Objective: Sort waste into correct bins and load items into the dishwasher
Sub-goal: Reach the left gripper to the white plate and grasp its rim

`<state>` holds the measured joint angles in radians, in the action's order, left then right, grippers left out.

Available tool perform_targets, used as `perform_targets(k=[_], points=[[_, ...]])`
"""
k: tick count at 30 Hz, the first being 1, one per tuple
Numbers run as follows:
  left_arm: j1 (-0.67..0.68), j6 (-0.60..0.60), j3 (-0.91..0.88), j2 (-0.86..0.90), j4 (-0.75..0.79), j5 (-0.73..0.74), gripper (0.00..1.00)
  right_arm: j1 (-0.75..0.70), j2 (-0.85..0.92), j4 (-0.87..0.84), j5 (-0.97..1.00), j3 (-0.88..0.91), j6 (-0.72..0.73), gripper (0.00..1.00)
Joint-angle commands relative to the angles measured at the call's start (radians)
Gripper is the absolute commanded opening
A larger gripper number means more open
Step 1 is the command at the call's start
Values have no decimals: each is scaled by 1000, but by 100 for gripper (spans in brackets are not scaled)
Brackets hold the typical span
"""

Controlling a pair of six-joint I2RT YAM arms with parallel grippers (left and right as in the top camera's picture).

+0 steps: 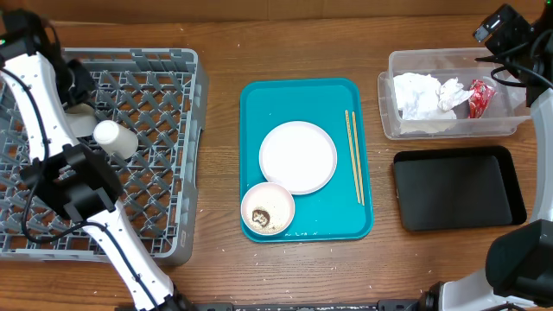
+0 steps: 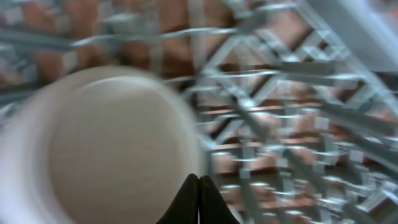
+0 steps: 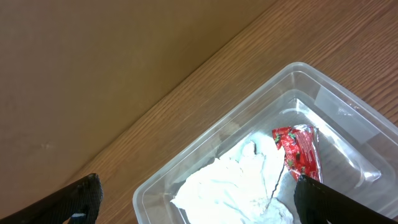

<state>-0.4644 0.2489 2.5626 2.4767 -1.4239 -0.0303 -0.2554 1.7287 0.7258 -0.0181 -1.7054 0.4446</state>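
Note:
The grey dishwasher rack [image 1: 164, 69] stands at the left and holds a small white cup [image 1: 116, 138] on its side and a white bowl [image 1: 79, 119], partly hidden by my left arm. My left gripper [image 1: 79, 88] is shut and empty just over that bowl [image 2: 106, 149], as its tips [image 2: 199, 186] show in the left wrist view. A white plate [image 1: 298, 156], a bowl with food scraps [image 1: 268, 210] and chopsticks [image 1: 354, 155] lie on the teal tray [image 1: 259, 104]. My right gripper [image 3: 196, 190] is open and empty above the clear tub [image 1: 389, 104], which holds napkins [image 1: 423, 95] and the red wrapper [image 1: 480, 98].
The shallow black tray [image 1: 458, 190] lies in front of the clear tub at the right. The rack's lattice floor [image 2: 280, 124] fills the left wrist view, blurred. Bare wooden table lies between rack, teal tray and bins.

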Motion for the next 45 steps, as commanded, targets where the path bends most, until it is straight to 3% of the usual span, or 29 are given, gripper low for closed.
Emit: perform_targets(k=[1,8,13,17,21,23,27,30,33,39,45], points=[[-35,83,-8,9,-28,-131,4,-2,-18,-5,10,-11,5,100],[-113,235,18,8,-161,-240,4,-2,-18,-5,10,-11,5,100],[-150,235,87,-32,-226,-152,4,-2,-18,-5,10,-11,5,100],[-129,60,137,-99,-208,180,4,-2,-18,-5,10,-11,5,100],[-56,-208,144,-169,-187,704,4,-2,-18,-5,10,-11,5,100],[6,-257,144,-185,-195,810,6,-2,-18,-5,10,-11,5,100],[185,-253,140,-180,-208,772,21,-2,-18,-5,10,-11,5,100],[342,-252,140,-157,-209,688,48,-2,-18,-5,10,-11,5,100],[516,-241,136,-121,-195,574,66,-2,-18,-5,10,-11,5,100],[806,-130,135,-16,-156,300,63,-2,-18,-5,10,-11,5,100],[956,-61,137,32,-122,40,55,-2,-18,-5,10,-11,5,100]])
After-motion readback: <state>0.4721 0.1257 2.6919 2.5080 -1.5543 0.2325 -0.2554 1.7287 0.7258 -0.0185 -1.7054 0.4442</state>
